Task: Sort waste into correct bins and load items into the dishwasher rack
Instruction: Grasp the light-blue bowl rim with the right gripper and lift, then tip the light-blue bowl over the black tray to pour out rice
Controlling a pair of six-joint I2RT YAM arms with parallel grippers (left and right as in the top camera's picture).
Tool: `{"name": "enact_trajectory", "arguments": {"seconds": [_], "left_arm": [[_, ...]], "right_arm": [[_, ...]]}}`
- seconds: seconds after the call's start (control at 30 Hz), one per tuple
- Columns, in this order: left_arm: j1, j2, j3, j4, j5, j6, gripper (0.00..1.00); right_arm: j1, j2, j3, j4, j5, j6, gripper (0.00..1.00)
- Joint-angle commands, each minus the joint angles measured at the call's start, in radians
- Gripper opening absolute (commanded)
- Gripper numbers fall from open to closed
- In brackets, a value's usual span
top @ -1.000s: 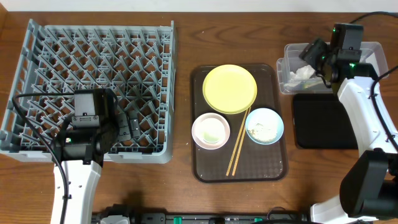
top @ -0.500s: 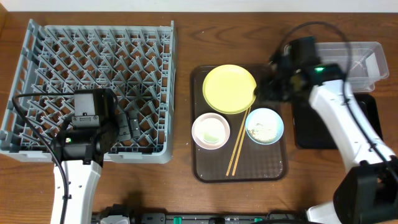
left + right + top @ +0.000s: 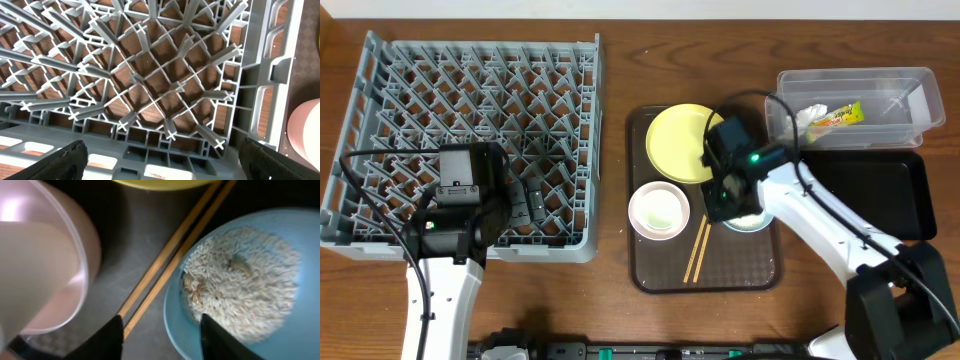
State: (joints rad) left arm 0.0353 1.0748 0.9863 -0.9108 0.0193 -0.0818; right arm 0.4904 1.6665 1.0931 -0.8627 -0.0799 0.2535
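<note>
One grey dishwasher rack (image 3: 470, 110) fills the left of the tabletop (image 3: 610, 300), and none of the dishes is in it. The left claw (image 3: 164, 146) hangs over the rack's near-right corner, its two fingers (image 3: 65, 160) spread wide apart and gripping nothing.

One brown serving tray (image 3: 650, 270) sits in the middle and carries four kinds of thing:
- one round yellow plate (image 3: 675, 140) at the far end
- one pinkish-white bowl (image 3: 659, 210) at the near left
- one light blue bowl (image 3: 300, 330) at the near right
- two wooden chopsticks (image 3: 170, 265), lying side by side on a slant between the two bowls

The right claw (image 3: 160, 330) is low over the tray, above the left rim of the blue bowl and the chopsticks. Its fingers are apart and hold nothing. In the overhead view it covers most of that bowl. One heap of whitish rice-like crumbs (image 3: 245, 280) lies inside the blue bowl.

There are two bins at the right: one clear plastic tub (image 3: 905, 100) at the far side and one shallow black tray (image 3: 880, 195) just in front of it. The tub holds one green-and-orange snack wrapper (image 3: 837, 116), with one crumpled white tissue (image 3: 802, 124) beside it to the left.
</note>
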Motion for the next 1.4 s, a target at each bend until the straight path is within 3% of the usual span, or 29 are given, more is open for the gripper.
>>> {"name": "enact_trajectory", "arguments": {"seconds": [0.0,0.53,0.93,1.13,1.37], "left_arm": [[-0.004,-0.001,0.024,-0.001,-0.004,-0.01,0.98],[-0.004,-0.001,0.024,-0.001,-0.004,-0.009,0.98],[-0.004,-0.001,0.024,-0.001,-0.004,-0.009,0.98],[-0.004,-0.001,0.024,-0.001,-0.004,-0.009,0.98],[-0.004,-0.001,0.024,-0.001,-0.004,-0.01,0.98]], "right_arm": [[0.022,-0.019,-0.054,0.04,0.043,0.06,0.44],[0.028,-0.019,-0.121,0.13,0.076,0.1,0.02],[-0.052,-0.201,-0.069,0.13,0.003,0.116,0.01],[-0.26,-0.327,-0.068,0.126,-0.226,0.022,0.01],[-0.542,-0.34,-0.069,0.106,-0.501,-0.1,0.01]]}}
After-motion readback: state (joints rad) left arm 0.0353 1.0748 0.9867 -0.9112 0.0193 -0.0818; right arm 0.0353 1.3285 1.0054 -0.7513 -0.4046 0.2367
